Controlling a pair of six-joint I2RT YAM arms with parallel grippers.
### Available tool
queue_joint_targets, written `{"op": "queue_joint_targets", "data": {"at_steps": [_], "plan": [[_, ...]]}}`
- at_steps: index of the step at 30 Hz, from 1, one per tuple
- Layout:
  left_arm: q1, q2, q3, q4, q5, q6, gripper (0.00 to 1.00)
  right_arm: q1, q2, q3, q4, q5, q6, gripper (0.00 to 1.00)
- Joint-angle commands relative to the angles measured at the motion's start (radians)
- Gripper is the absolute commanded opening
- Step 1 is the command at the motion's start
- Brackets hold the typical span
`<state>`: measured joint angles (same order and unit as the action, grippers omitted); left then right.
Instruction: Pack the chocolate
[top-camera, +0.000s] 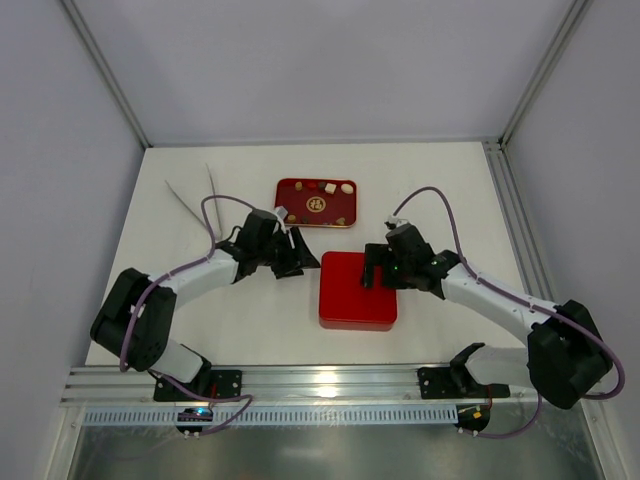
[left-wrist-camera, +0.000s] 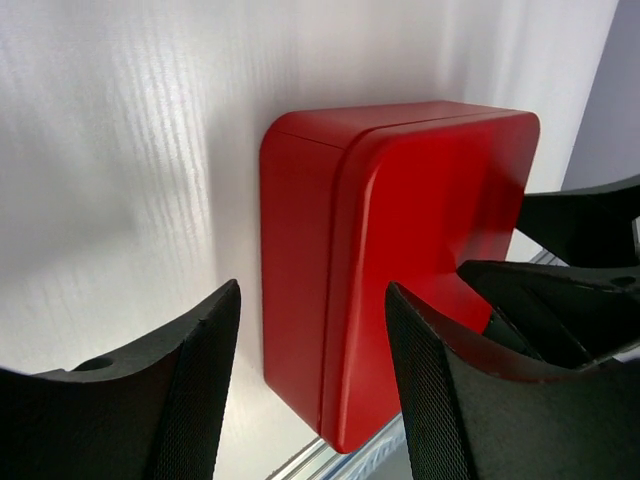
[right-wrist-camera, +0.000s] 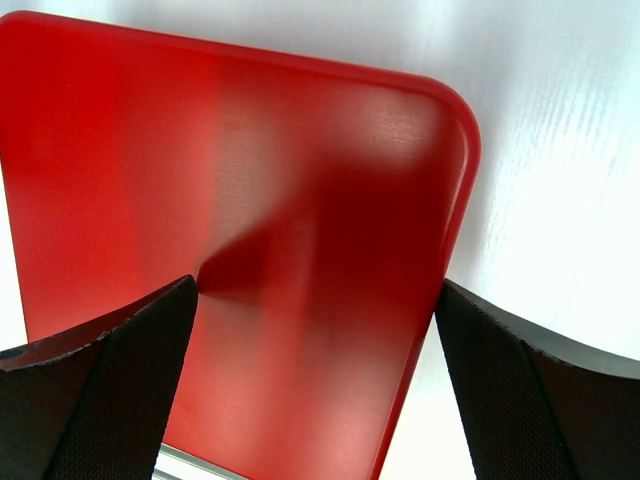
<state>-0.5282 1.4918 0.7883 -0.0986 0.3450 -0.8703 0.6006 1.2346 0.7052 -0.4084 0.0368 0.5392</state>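
Several small chocolate pieces, brown, tan and cream, lie on a flat red tray at the back centre. A closed red square box sits in the middle of the table. My left gripper is open and empty just off the box's far left corner; in the left wrist view the box lies between and beyond its fingers. My right gripper is open and empty over the box's far right part; in the right wrist view it spans the red lid.
Long thin tweezers lie at the back left. The metal rail runs along the near edge. White walls close the table on three sides. The right gripper's fingers show at the right of the left wrist view.
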Motion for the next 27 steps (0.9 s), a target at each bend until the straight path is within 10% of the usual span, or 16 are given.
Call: {"op": "queue_joint_targets", "data": {"at_steps": [1,27], "plan": [[-0.001,-0.021,-0.011,0.094,0.054,0.011,0.59,-0.018,0.040,0.030,0.006,-0.025,-0.059,1.00],[-0.016,0.146,-0.172,0.178,-0.100,-0.087,0.44,-0.059,0.210,0.125,0.011,-0.146,-0.081,0.99]]}}
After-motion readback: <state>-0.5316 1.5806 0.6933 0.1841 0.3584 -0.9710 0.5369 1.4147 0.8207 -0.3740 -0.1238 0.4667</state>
